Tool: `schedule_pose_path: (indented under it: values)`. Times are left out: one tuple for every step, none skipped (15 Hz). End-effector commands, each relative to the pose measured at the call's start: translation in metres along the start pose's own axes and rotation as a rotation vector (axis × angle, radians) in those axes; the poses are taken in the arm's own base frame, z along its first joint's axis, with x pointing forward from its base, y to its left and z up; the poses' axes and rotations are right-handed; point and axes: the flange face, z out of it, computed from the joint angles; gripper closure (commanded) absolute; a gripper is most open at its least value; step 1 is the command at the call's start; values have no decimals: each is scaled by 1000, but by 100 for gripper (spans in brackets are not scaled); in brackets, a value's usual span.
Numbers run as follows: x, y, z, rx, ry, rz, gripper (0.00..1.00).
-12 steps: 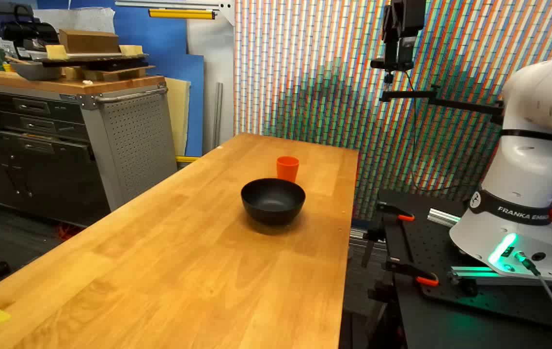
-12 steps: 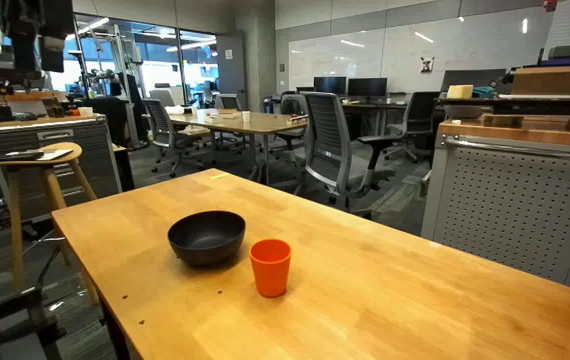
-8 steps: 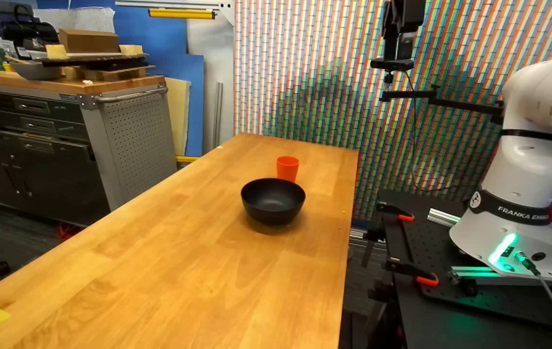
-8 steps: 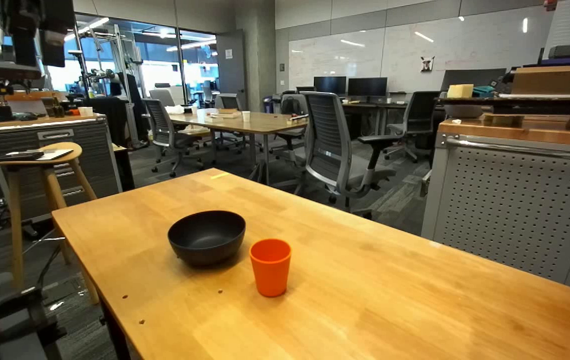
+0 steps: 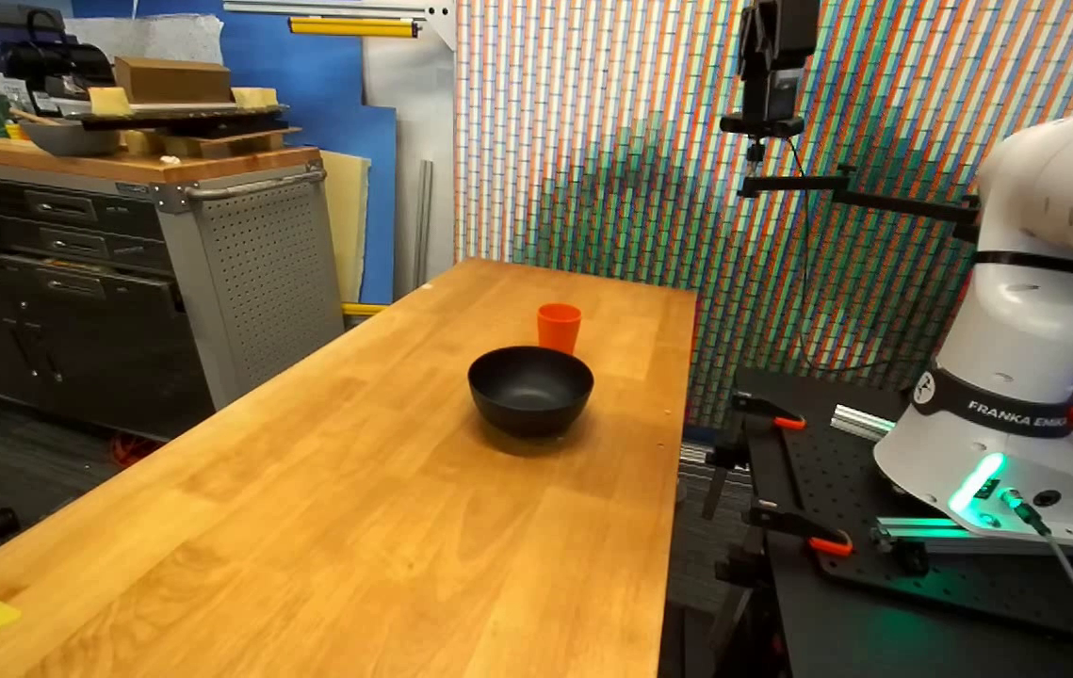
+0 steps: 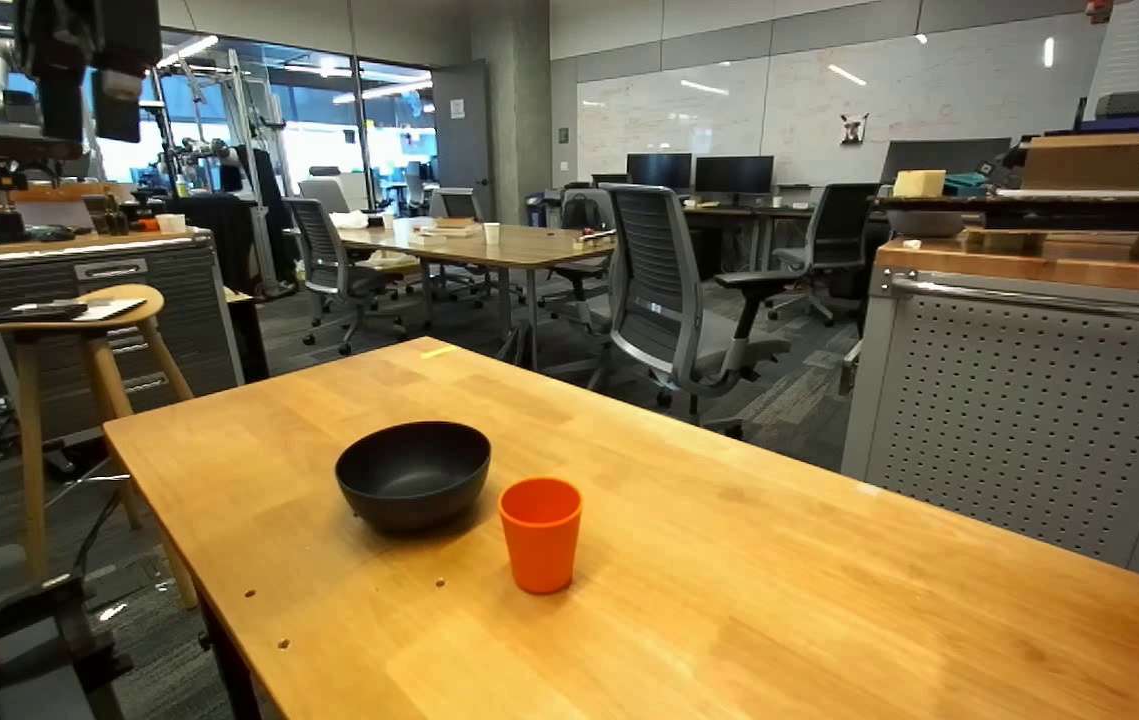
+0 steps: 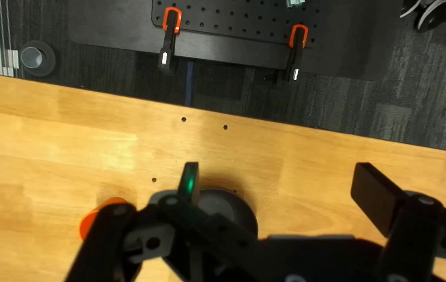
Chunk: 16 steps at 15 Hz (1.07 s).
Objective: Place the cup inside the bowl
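The orange-red cup [image 5: 558, 327] [image 6: 542, 545] stands upright on the wooden table beside the bowl, with a small gap. In an exterior view the bowl's far rim hides the cup's base. The black bowl [image 5: 531, 414] [image 6: 414, 512] stands upright, with nothing seen inside. My gripper [image 7: 277, 168] is open and empty, high above the table, and its dark fingers hang at the top of an exterior view [image 6: 89, 115]. In the wrist view the left finger partly covers the bowl [image 7: 245, 211], and the cup [image 7: 99, 211] lies further left, partly hidden by the gripper's linkage.
The wooden table [image 5: 385, 471] has its edge near the robot base [image 5: 998, 377]. Clamps with orange parts [image 7: 172, 23] sit on the robot's black mounting table. A camera arm [image 5: 837, 184] stands beside the base. A grey cabinet [image 6: 1029, 420] stands past the table's far side.
My gripper has shifted slightly, a little leftward in an exterior view where the robot base shows, and right and down in an exterior view without it. The cup and bowl have not moved.
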Motion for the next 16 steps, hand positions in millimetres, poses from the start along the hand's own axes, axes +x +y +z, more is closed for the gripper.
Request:
schedule_pose_path:
  values:
    - [69,28,5,-73,-40,76,0]
    - [88,36,8,-102,-13,100,0]
    - [108,44,12,-119,3,115,0]
    - [128,54,15,-134,30,137,0]
    - [148,66,20,-150,51,164,0]
    - [167,77,26,-162,52,180,0]
    - [185,90,35,-156,48,195,0]
    - [202,100,46,-141,37,206,0]
    - [218,112,59,-125,19,214,0]
    - [232,125,76,-95,-10,220,0]
    - [246,136,89,-77,-26,232,0]
    - [258,149,105,-54,-47,244,0]
    - [270,161,122,-36,-61,261,0]
    - [282,173,141,-12,-74,277,0]
    - [292,184,157,5,-91,292,0]
    - [300,196,175,31,-106,303,0]
